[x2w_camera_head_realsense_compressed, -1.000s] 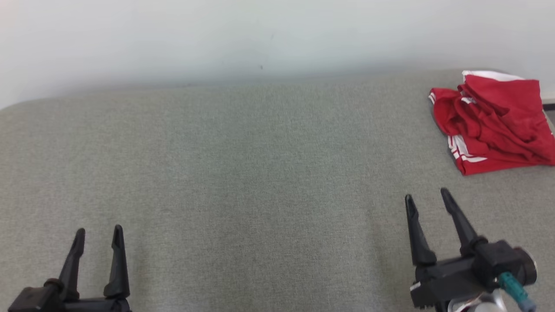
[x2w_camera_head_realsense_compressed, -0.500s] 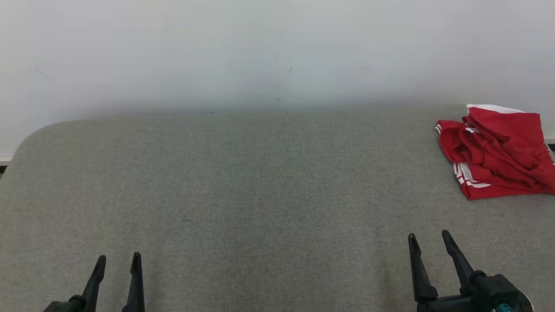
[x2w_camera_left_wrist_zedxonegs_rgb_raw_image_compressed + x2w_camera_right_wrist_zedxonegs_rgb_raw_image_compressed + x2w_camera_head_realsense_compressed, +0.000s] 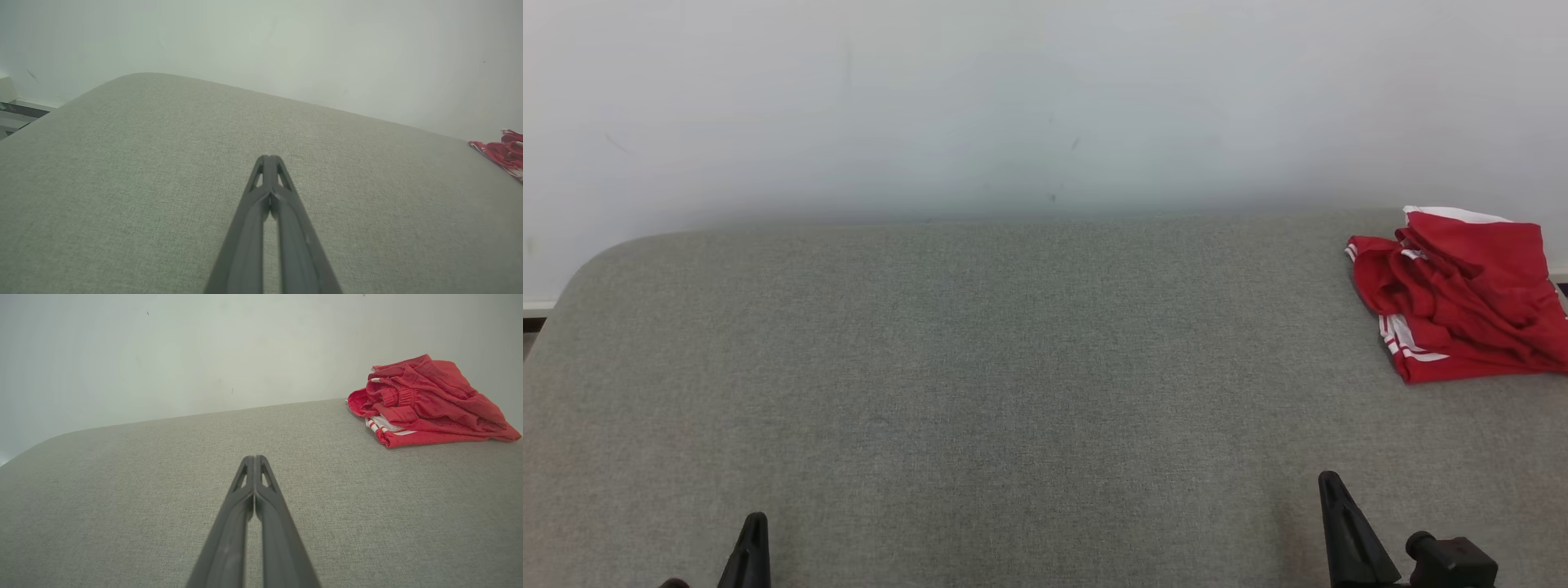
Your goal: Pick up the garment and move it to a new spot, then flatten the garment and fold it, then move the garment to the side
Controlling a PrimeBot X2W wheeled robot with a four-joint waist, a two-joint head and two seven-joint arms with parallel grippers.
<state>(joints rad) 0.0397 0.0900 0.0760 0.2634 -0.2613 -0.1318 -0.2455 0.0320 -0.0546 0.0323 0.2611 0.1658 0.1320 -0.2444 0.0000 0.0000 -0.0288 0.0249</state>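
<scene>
Head view, garment (image 3: 1462, 298): 1 red piece with white stripes, bunched in a loose heap at the far right end of the grey fabric surface (image 3: 1013, 367), close to the pale wall (image 3: 1013, 98).
Head view, right gripper (image 3: 1339, 514): 1 dark spike rising from the bottom edge at the right. The garment lies ahead of it and further right, well apart. Its fingers stand closed together.
Head view, left gripper (image 3: 754, 543): 1 dark spike at the bottom left, across the whole surface from the garment.
Head view, count: 1 garment, 2 grippers, 1 surface.
Left wrist view, left gripper (image 3: 268, 158): 2 fingers pressed together at the tips, above bare grey fabric.
Left wrist view, garment (image 3: 504, 153): a red sliver at the right edge, far from the fingertips.
Right wrist view, right gripper (image 3: 254, 458): 2 fingers pressed together along their tips, pinching nothing.
Right wrist view, garment (image 3: 425, 408): 1 heap, beyond the tips and to the upper right, near the wall, apart from the fingers.
</scene>
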